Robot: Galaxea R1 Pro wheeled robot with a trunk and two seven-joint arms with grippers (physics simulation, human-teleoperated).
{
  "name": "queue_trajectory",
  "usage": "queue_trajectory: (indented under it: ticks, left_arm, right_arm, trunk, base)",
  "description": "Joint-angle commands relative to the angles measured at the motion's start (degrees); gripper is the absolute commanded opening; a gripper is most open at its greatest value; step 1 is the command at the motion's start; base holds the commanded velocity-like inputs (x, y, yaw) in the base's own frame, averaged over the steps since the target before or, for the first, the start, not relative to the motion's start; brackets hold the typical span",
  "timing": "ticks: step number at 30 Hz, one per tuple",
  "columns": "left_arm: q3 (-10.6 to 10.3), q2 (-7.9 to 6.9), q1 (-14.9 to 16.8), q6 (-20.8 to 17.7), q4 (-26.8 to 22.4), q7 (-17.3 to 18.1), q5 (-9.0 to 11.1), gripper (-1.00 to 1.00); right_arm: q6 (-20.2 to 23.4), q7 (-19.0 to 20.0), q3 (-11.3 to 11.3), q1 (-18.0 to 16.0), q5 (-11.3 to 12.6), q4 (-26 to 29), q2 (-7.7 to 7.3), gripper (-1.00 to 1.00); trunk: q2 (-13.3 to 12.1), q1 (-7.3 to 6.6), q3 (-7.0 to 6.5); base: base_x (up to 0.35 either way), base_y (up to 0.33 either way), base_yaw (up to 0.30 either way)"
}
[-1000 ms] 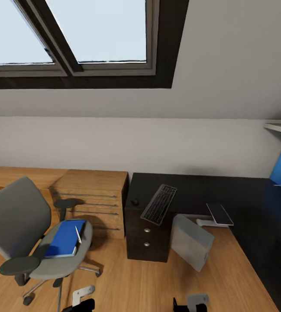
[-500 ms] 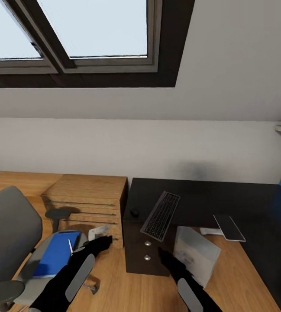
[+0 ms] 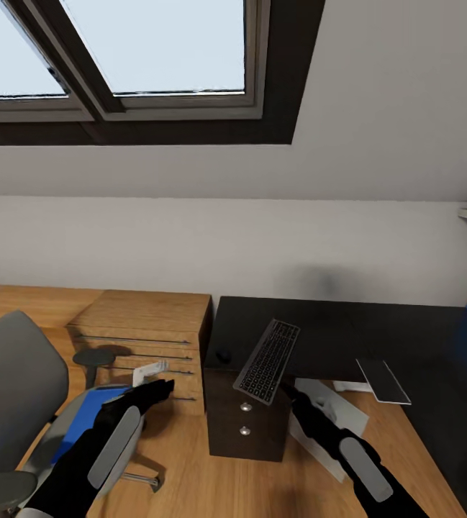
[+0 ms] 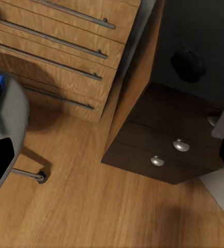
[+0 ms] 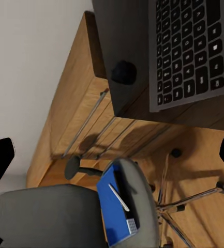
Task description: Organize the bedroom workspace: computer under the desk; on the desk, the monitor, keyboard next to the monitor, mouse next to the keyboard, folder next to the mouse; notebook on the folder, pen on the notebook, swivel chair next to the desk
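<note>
Facing a dark table (image 3: 406,324) under a sloped ceiling and skylight. One keyboard (image 3: 267,360) lying on the table, its near end overhanging the edge above two drawer knobs; one black mouse (image 3: 224,355) just beside it. One silver computer (image 3: 330,421) leaning on the floor beside the drawer unit. One swivel chair (image 3: 10,403) well apart, carrying blue folder (image 5: 114,206) and pen (image 5: 118,197). Wooden dresser (image 3: 147,331) standing between chair and table. Left hand (image 3: 162,388) and right hand (image 3: 288,392) raised, both spread open, empty.
</note>
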State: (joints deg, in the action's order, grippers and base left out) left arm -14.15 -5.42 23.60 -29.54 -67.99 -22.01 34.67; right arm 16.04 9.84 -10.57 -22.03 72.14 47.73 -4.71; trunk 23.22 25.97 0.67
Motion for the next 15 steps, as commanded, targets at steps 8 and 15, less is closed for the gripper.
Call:
queue_trajectory:
  ticks: [8, 15]
  left_arm:
    - [-0.3, 0.05, 0.0, -0.1, -1.2, -0.7, 0.9, 1.00]
    - [-0.2, 0.01, -0.7, -0.1, -2.5, -0.7, 0.8, 1.00]
  right_arm:
    - [0.2, 0.4, -0.2, 0.0, 1.8, -0.1, -0.38, 1.00]
    - [0.0, 0.4, -0.2, 0.1, 1.6, -0.1, -0.39, 1.00]
  trunk:
    - [3.3, 1.79, 1.51]
    - [6.1, 3.33, 2.77]
  base:
    - [0.000, 0.000, 0.000]
    - [0.000, 0.000, 0.000]
